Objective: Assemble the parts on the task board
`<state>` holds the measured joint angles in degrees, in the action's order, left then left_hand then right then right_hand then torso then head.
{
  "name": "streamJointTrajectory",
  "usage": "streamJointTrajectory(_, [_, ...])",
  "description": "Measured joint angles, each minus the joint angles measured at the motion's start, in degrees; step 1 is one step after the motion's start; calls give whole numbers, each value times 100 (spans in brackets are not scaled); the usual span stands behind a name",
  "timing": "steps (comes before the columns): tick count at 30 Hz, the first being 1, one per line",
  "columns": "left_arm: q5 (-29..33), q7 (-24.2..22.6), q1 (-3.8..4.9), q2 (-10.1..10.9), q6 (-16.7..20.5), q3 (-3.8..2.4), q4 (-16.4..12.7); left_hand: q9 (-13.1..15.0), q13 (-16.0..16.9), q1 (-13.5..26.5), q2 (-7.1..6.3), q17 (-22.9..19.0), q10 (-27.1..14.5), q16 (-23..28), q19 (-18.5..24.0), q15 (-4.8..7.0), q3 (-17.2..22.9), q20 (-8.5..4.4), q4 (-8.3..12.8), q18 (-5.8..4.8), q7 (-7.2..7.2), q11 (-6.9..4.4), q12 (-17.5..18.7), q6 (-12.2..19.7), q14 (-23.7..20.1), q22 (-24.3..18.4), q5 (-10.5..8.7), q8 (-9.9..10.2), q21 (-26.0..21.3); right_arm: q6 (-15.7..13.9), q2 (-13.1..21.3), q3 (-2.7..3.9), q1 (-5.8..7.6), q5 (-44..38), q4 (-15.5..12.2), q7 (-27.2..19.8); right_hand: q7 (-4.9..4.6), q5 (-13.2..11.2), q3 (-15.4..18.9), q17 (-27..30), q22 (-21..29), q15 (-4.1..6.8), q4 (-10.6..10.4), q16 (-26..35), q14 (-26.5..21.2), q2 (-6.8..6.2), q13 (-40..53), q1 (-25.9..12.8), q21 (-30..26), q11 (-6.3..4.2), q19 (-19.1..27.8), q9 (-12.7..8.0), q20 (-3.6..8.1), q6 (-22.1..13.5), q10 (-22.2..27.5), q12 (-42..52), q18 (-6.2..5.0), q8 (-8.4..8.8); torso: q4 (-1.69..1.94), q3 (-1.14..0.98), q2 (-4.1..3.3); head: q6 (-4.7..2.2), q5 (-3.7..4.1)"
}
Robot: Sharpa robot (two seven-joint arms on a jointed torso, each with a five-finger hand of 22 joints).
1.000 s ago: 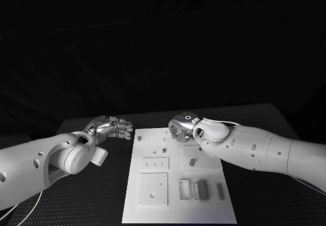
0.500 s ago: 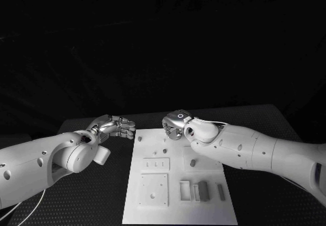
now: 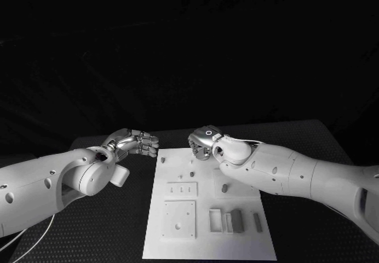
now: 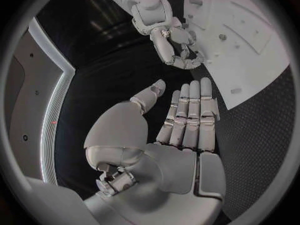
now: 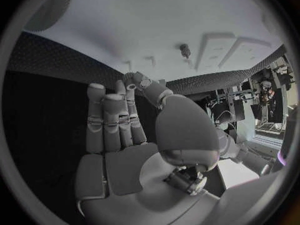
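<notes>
Two robot hands are up at the far end of the board. The left robot hand [image 3: 134, 143] hovers over the desk [image 3: 95, 230] just beside the task board's far left corner; in its wrist view [image 4: 181, 120] the fingers lie straight and side by side with the thumb apart, holding nothing. The right robot hand [image 3: 204, 143] sits over the far edge of the task board [image 3: 209, 244]; in its own wrist view [image 5: 119, 120] the fingers are curled, with a fingertip meeting the thumb, and the left wrist view shows its fingertips [image 4: 181, 60] curling in over the plate.

One white task board lies in the middle of the desk. On it, four small parts stand in a near row: two pale ones [image 3: 214, 219], a darker one [image 3: 236, 220] and a slim one [image 3: 256, 221]. Two more small pieces sit further up, one [image 3: 192, 175] left of centre and one [image 3: 224, 188] to its right. One square raised plate [image 3: 178, 218] lies at the near left.

Against a second ago, the right robot hand has slid a little leftward, the left robot hand has edged toward the board, and the parts lie as they were.
</notes>
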<state>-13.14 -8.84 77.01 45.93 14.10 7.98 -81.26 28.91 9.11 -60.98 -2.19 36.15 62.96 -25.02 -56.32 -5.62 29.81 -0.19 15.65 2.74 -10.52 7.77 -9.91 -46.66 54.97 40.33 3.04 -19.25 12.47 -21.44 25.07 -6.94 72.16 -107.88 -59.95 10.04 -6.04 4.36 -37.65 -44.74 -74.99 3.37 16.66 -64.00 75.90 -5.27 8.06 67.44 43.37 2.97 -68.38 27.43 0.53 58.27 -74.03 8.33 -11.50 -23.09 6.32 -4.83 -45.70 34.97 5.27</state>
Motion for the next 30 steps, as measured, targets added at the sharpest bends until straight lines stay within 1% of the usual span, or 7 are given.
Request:
streamJointTrajectory(7, [-12,0,44,-4,-1,0,-24,0,5,0,0,6,0,0,0,0,0,0,0,-1,0,0,0,0,0,0,0,0,0,-6,-87,-12,-2,-17,119,31,0,-16,0,1,0,0,-1,0,0,0,3,0,0,0,0,8,-2,-1,0,-5,1,28,-2,0,-10,40,-4])
streamJointTrajectory(11, [-18,0,51,-7,-1,0,-27,0,5,0,0,6,0,0,0,0,0,0,0,-3,0,0,0,0,0,-1,0,0,0,-5,-108,-19,-3,-22,146,34,-1,-16,0,1,0,0,-1,-11,0,0,5,0,0,0,0,44,-2,-2,0,-22,0,37,-2,-2,-13,51,-15])
streamJointTrajectory(21, [-27,0,74,-20,-2,0,-37,1,4,0,0,17,0,22,0,0,0,0,0,-8,0,0,22,0,0,4,0,0,0,9,-172,-39,-8,-26,203,33,-3,9,1,1,0,16,0,-23,-18,0,8,0,23,-1,5,46,-3,-11,-2,-27,0,47,-12,-8,-12,72,-57])
streamJointTrajectory(22, [-28,0,77,-22,-2,0,-37,1,4,0,0,17,0,22,0,0,0,0,0,-9,0,0,25,0,0,4,0,0,0,11,-183,-42,-9,-26,210,32,-6,9,1,1,0,17,0,-23,-20,0,8,0,23,-3,22,46,0,-12,-4,-40,1,47,-12,-8,-13,75,-60])
streamJointTrajectory(23, [-30,0,78,-22,-2,0,-37,0,8,0,0,17,0,22,0,0,0,0,0,-9,0,0,25,0,0,4,0,0,0,13,-191,-45,-10,-26,212,31,-13,9,2,2,0,29,1,-23,-33,0,8,0,23,-50,32,46,7,-5,-51,-45,1,48,-12,-8,-13,76,-62])
streamJointTrajectory(30, [-35,0,86,-40,-2,0,-38,1,10,0,0,18,0,22,0,0,0,0,0,-13,0,0,25,0,0,9,0,0,0,32,-243,-57,-22,-26,240,24,-21,8,3,2,0,37,1,-23,-41,0,8,0,23,-51,33,47,6,3,-52,-21,1,52,-15,-9,-16,91,-82])
